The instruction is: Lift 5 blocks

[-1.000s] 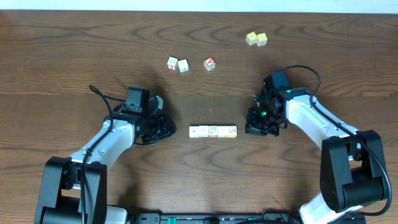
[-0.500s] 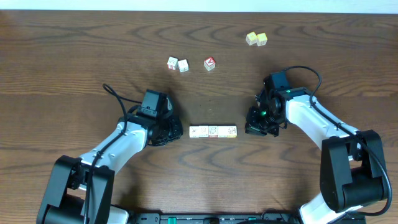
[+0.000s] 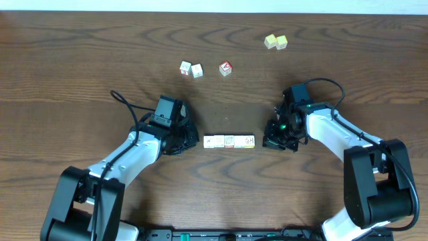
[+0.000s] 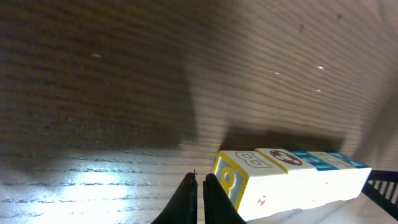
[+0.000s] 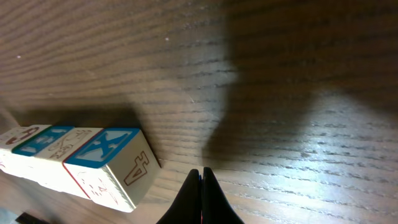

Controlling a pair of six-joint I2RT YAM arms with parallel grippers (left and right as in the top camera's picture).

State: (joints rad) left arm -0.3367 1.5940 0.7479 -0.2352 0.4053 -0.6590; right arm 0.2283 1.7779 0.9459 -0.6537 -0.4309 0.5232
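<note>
The overhead camera looks straight down from well above the dark brown wood-grain table, with the table's near edge along the bottom of its view. The left wrist camera rides low and very close to the tabletop, facing past the left gripper onto the left end of the row of five cream wooden alphabet cubes. The right wrist camera, equally low, faces the row's right end past the right gripper. All three views share that row.

Left arm stretching inward from lower left, elbow bending. Left gripper pointing right, fingers pressing together, holding nothing. Right arm folding in from lower right. Right gripper pointing left, fingers pressing together, holding nothing.
</note>
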